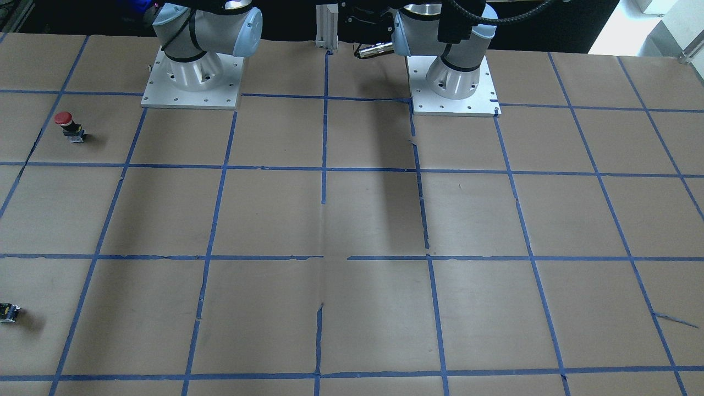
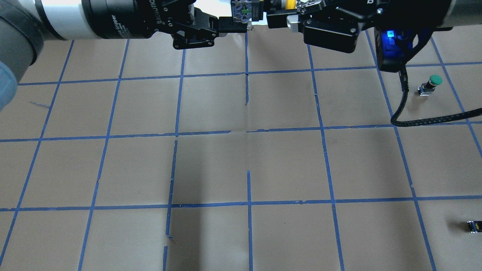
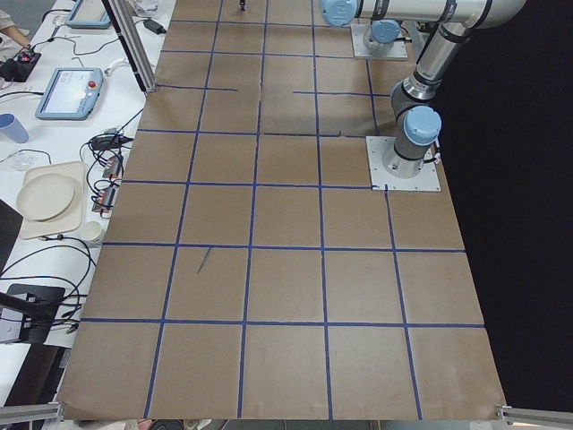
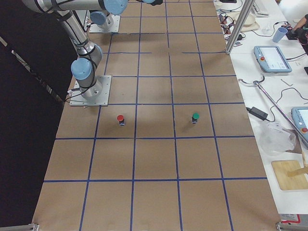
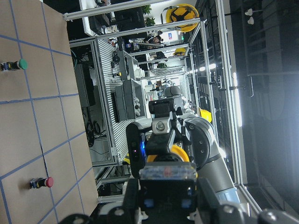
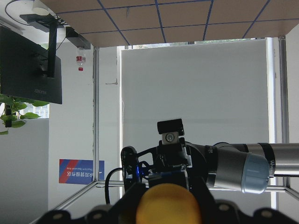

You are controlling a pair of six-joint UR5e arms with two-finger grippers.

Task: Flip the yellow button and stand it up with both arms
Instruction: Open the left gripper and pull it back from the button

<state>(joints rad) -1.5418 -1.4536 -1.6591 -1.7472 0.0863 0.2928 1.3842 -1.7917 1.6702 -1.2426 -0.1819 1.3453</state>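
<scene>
The yellow button (image 2: 289, 3) is held in the air high over the table's far middle, between both grippers. My left gripper (image 2: 234, 23) comes in from the left and is opening at the button's black-and-metal body (image 5: 166, 173). My right gripper (image 2: 278, 18) comes in from the right and is closed around the yellow cap (image 6: 168, 203). The two grippers face each other, nearly tip to tip. In the left wrist view the yellow cap (image 5: 181, 153) shows behind the body. The front-facing view shows the arm bases.
A red-capped button (image 1: 70, 125) stands on the brown paper on my right side, and a green-capped one (image 2: 431, 83) farther out. Only the red one's body shows at the right edge of the top view. A black cable (image 2: 404, 109) hangs from the right wrist.
</scene>
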